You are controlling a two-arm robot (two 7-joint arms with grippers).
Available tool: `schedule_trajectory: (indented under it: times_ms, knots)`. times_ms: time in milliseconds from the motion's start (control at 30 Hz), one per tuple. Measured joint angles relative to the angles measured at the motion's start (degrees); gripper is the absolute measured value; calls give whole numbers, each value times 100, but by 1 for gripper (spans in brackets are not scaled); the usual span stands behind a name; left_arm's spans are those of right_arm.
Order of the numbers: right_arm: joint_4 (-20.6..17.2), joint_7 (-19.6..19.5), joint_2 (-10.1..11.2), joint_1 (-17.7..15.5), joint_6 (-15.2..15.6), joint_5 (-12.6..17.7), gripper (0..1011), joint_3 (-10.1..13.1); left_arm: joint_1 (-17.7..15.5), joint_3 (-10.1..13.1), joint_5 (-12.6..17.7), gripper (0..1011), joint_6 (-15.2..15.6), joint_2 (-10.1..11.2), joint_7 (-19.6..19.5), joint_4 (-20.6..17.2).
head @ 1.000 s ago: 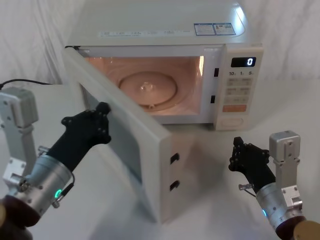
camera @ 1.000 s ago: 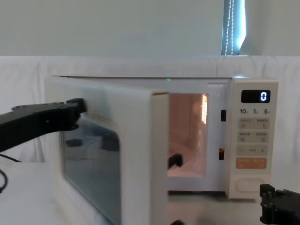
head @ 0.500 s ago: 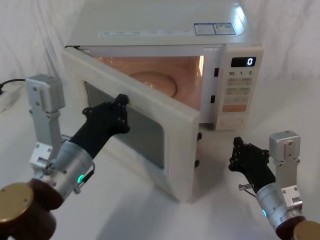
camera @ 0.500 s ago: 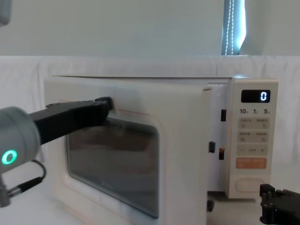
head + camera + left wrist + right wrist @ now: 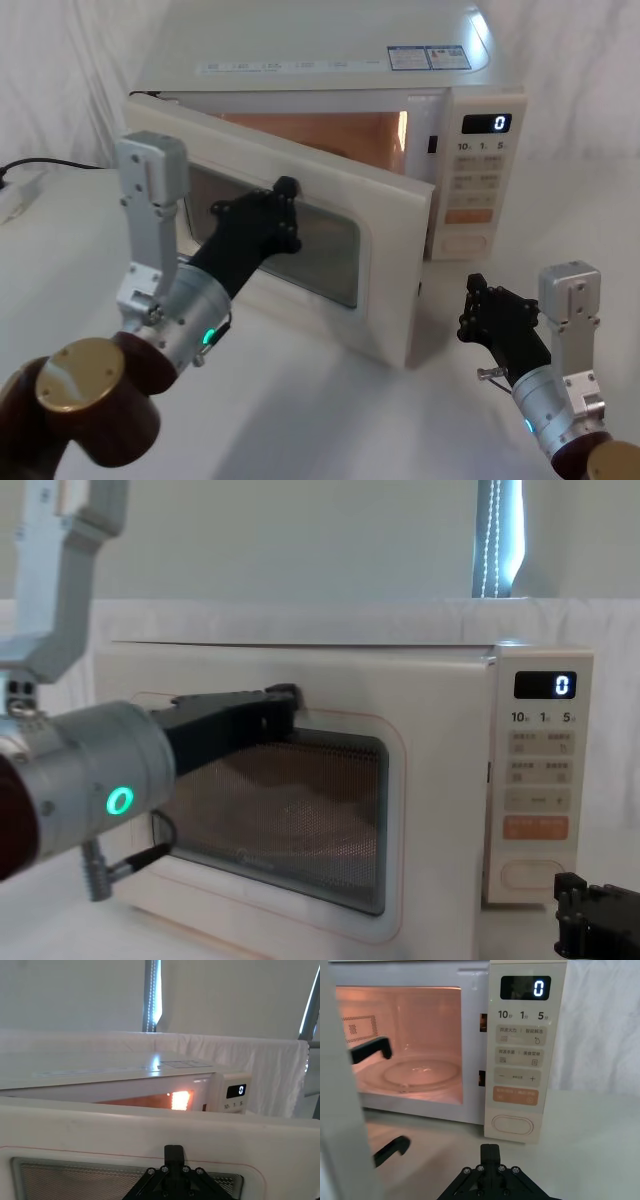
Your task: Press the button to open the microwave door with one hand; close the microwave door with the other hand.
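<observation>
The cream microwave (image 5: 310,50) has its inside lit and its display (image 5: 487,124) reads "0". The microwave door (image 5: 390,260) stands ajar by a narrow angle, hinged on the left. My left gripper (image 5: 287,188), shut with nothing in it, presses its tip against the door's outer face just above the window (image 5: 300,800); the left wrist view shows this tip (image 5: 173,1151) on the door (image 5: 100,1130). The wide cream button (image 5: 512,1124) sits at the bottom of the control panel. My right gripper (image 5: 477,290), shut and empty, hovers low in front of the panel, apart from the button (image 5: 463,242).
The door's two black latch hooks (image 5: 370,1050) point toward the cavity with the glass turntable (image 5: 420,1072). A black cable (image 5: 50,163) lies on the white table at the left. White cloth hangs behind the microwave.
My left gripper has pushed the door from wide open to nearly shut, swinging it right and back. The right gripper has not moved.
</observation>
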Motion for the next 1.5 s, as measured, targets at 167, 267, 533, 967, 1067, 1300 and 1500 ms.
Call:
schedule_trajectory:
  times_ms: [167,267,533,967,1067,1300,1500]
  knots:
    - [0,0,0,0,0,0,0,0,-127,120,127,0,-1,-120,33,139]
    - [0,0,0,0,0,0,0,0,-196,180,190,0,-1,-198,44,205]
    - [0,0,0,0,0,0,0,0,-356,315,351,0,-10,-438,107,408]
    - [0,0,0,0,0,0,0,0,-643,266,572,0,-11,-777,296,823]
    - [0,0,0,1,0,0,0,0,-709,235,619,0,-9,-820,307,902]
    - [0,0,0,1,0,0,0,0,-840,162,707,0,-2,-879,313,1047]
    - [0,0,0,1,0,0,0,0,-958,92,777,0,13,-881,303,1169]
